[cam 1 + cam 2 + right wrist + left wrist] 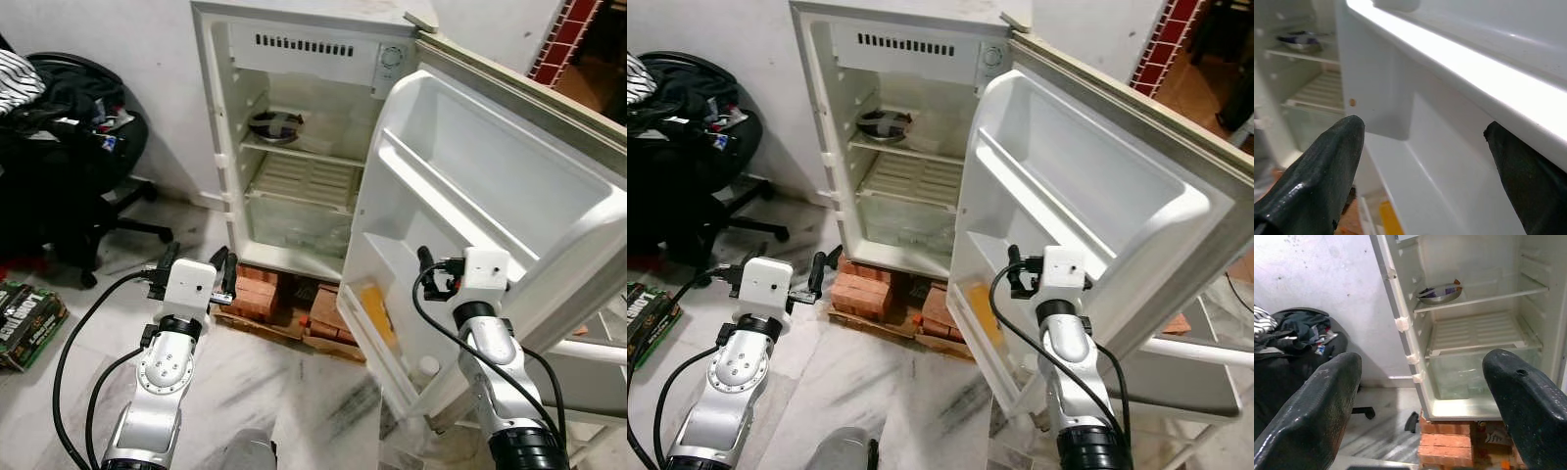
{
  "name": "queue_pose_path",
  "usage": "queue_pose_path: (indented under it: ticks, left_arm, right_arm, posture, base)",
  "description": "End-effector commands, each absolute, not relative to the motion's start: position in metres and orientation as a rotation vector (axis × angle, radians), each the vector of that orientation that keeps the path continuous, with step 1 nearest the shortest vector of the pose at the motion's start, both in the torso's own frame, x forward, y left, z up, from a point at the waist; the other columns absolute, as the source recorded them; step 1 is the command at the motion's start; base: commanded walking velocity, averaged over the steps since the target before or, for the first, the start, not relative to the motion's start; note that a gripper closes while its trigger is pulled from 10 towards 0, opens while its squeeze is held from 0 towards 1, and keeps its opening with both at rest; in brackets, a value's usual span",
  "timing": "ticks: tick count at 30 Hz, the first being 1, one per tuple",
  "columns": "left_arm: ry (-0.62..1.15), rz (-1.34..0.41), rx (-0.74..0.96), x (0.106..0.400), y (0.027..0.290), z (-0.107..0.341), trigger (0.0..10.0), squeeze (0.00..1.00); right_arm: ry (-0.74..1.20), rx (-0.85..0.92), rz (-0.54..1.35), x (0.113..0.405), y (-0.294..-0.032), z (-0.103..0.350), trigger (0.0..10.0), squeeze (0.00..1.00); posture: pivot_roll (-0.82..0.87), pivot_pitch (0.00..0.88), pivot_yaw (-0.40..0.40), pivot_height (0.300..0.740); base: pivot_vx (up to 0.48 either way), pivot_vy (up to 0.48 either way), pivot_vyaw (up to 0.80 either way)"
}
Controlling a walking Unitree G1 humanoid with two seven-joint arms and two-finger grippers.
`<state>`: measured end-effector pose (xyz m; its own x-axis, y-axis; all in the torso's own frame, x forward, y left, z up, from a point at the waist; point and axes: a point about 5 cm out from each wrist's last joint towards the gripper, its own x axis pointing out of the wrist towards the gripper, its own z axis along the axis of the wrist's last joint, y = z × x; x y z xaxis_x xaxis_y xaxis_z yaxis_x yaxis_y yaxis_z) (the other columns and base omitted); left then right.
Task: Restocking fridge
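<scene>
At the lower left of the frame the left arm is raised from below, and its left gripper point(196, 269) points toward the open fridge point(294, 166); the fingers point(1317, 411) stand wide apart and hold nothing. At the lower right the right arm reaches up to the fridge door point(470, 196), and the right gripper point(427, 274) is also wide open and empty, close to a door shelf. A metal bowl point(275, 125) sits on the upper shelf inside. Under the fridge lie bricks point(255, 294).
</scene>
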<state>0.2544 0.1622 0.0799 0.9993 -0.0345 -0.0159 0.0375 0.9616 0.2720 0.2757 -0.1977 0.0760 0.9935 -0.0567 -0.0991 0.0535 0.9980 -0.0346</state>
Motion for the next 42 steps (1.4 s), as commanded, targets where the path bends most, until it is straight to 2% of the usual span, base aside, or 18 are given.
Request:
queue_pose_path:
  ticks: [1, 7, 16, 36, 42]
  left_arm:
    - [0.012, -0.022, 0.274, 0.259, 0.159, 0.083, 10.0, 0.0]
    - [0.015, -0.027, 0.276, 0.26, 0.159, 0.084, 10.0, 0.0]
    - [0.02, -0.021, 0.265, 0.26, 0.159, 0.083, 10.0, 0.0]
    - [0.023, -0.031, 0.265, 0.262, 0.158, 0.083, 10.0, 0.0]
    - [-0.002, -0.048, 0.274, 0.261, 0.158, 0.085, 10.0, 0.0]
  right_arm:
    - [0.17, 0.001, -0.14, 0.263, -0.223, 0.063, 10.0, 0.0]
    - [0.137, 0.01, -0.086, 0.27, -0.205, 0.066, 10.0, 0.0]
    - [0.134, 0.014, -0.068, 0.275, -0.204, 0.068, 10.0, 0.0]
    - [0.115, 0.006, -0.054, 0.284, -0.2, 0.07, 10.0, 0.0]
    - [0.106, 0.007, -0.057, 0.285, -0.198, 0.072, 10.0, 0.0]
  posture:
    - [0.1, 0.0, 0.008, 0.74]
    - [0.11, 0.0, 0.005, 0.74]
    - [0.11, 0.0, -0.002, 0.74]
    - [0.11, 0.0, -0.004, 0.74]
    - [0.11, 0.0, -0.005, 0.74]
  base:
    - [0.0, 0.0, 0.0]
    - [-0.126, 0.0, 0.0]
    - [0.0, 0.0, 0.0]
    - [0.0, 0.478, 0.0]
    - [0.0, 0.0, 0.0]
